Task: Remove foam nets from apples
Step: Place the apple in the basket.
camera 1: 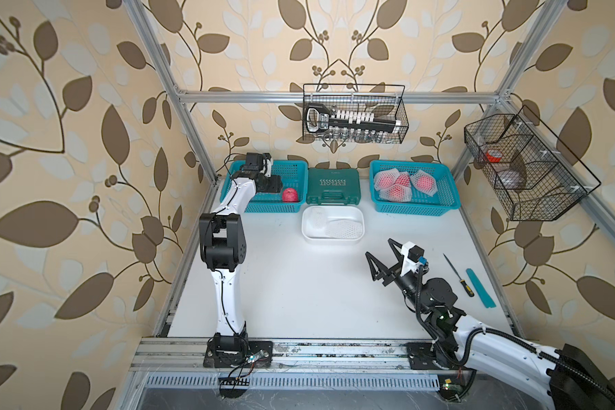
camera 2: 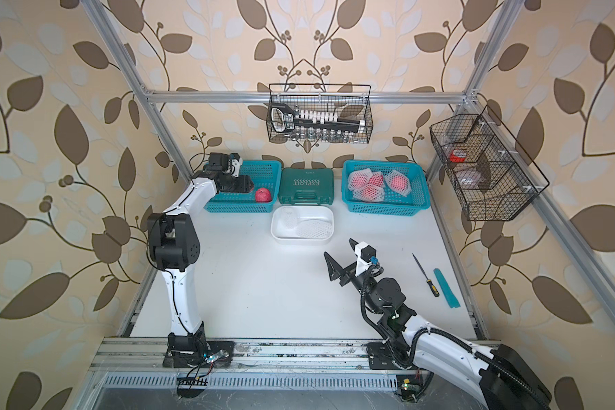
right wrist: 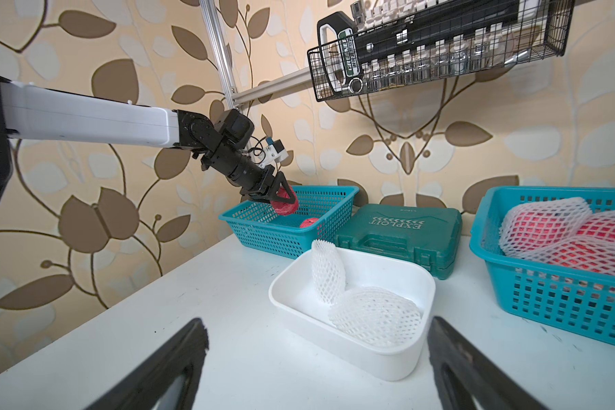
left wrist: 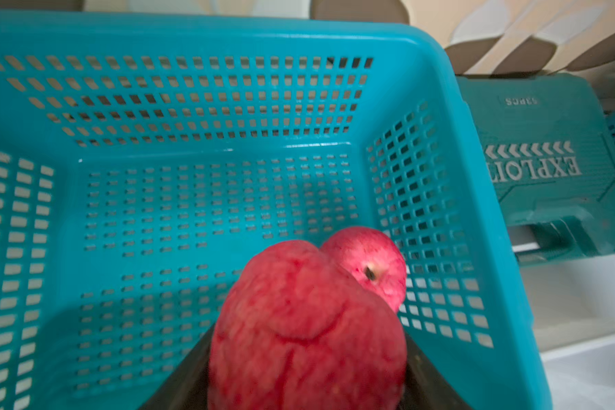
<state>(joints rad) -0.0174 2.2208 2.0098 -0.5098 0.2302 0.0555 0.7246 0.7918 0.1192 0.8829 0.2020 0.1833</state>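
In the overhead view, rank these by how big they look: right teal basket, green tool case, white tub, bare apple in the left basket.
Largest: right teal basket.
Next: white tub and green tool case, too alike to rank.
Smallest: bare apple.

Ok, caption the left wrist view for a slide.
Left gripper holds a bare apple over the teal basket, second apple inside.

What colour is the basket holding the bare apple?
The basket is teal, pierced by rows of small rectangular holes; clearest in the left wrist view.
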